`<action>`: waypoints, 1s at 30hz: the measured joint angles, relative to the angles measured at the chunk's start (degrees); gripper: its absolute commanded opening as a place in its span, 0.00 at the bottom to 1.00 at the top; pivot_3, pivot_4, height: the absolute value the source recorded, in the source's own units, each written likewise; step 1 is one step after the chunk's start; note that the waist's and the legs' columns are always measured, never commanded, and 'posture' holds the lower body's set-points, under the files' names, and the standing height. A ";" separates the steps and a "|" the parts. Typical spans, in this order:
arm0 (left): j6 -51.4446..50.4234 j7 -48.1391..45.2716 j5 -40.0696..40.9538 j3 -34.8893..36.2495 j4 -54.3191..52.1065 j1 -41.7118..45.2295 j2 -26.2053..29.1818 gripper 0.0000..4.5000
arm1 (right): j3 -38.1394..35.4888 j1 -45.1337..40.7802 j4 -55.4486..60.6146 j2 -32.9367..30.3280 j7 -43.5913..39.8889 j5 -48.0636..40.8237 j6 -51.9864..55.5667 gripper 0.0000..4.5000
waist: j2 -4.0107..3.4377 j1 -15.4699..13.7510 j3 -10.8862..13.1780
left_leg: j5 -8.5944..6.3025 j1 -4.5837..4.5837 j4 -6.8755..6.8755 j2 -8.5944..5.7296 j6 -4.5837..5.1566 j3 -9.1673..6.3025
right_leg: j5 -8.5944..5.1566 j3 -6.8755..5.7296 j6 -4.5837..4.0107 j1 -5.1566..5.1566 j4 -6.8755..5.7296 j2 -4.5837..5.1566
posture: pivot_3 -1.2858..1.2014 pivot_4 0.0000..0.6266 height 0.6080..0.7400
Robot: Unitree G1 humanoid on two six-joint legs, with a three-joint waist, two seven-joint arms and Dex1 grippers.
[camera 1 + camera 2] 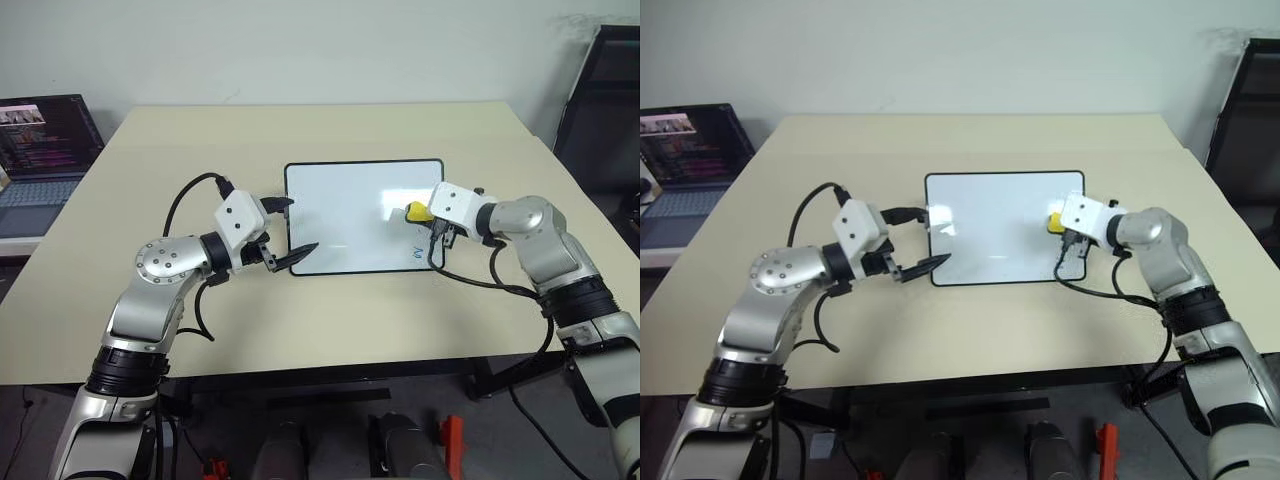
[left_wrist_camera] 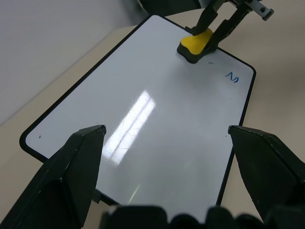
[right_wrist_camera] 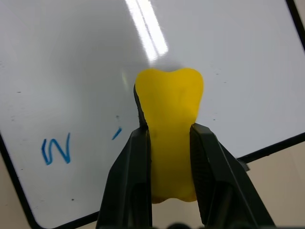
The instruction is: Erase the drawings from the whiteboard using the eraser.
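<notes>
Two blue marks [image 3: 56,149] remain beside my right fingers [image 3: 169,143], which pinch the eraser [image 3: 169,102] on the whiteboard [image 3: 71,57]; left fingers [image 2: 90,152] spread wide.

A big tan table [image 1: 330,320] fills the middle of the room. An open laptop [image 1: 40,150] with a lit screen sits off its left side. A dark rack [image 1: 605,110] stands at the far right by the wall.

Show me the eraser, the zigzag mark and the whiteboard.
eraser [image 3: 169,102]: right wrist view, yellow top face above the fingers.
zigzag mark [image 3: 56,149]: right wrist view, middle of the blue strokes.
whiteboard [image 1: 340,215]: left eye view, bare white surface.
</notes>
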State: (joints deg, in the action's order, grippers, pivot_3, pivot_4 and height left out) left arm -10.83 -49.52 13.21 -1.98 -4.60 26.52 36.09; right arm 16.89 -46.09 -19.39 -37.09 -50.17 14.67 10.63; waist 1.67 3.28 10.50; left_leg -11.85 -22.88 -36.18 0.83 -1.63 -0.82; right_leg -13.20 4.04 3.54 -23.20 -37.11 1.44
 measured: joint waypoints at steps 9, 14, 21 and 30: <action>-0.04 0.00 0.00 0.00 0.01 0.01 0.00 1.00 | 1.24 2.87 3.29 -0.30 -3.76 0.10 -0.16 0.16 | 0.00 -0.01 0.00 | 0.00 0.00 0.00 0.01 0.00 0.00 | -0.02 0.00 -0.04 0.00 0.01 -0.02 | 0.52 0.24 1.00; -0.04 -0.04 -0.01 -0.01 0.01 0.00 0.00 1.00 | 1.24 2.45 1.47 -0.31 -3.12 0.12 -1.28 0.16 | 0.01 -0.01 0.00 | 0.00 0.01 0.00 0.01 0.00 0.01 | -0.04 0.01 -0.07 0.01 0.02 -0.02 | 0.52 0.24 1.00; -0.03 -0.03 -0.06 -0.02 0.01 0.01 0.00 1.00 | 0.64 -2.62 -5.17 -0.75 1.82 1.55 -3.00 0.15 | 0.01 0.00 0.00 | 0.03 0.00 -0.21 0.01 0.04 0.03 | 0.03 0.05 -0.31 0.04 0.01 -0.02 | 0.52 0.24 1.00; 0.05 -0.06 -0.11 -0.02 0.35 0.44 0.05 1.00 | -12.62 0.71 7.21 -10.21 -12.15 -14.97 4.94 0.15 | -0.06 -0.67 0.07 | -0.08 -0.20 0.10 0.00 0.03 -0.09 | -0.10 -0.10 -0.09 -0.11 0.14 0.01 | 0.52 0.24 1.00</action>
State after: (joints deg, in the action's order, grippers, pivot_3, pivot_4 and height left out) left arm -10.78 -49.58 13.10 -2.01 -4.25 26.96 36.14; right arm 4.27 -45.38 -12.17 -47.30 -62.32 -0.29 15.57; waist 1.62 2.62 10.57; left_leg -11.93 -23.08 -36.08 0.83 -1.60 -0.91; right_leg -13.30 3.94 3.45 -23.30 -36.97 1.45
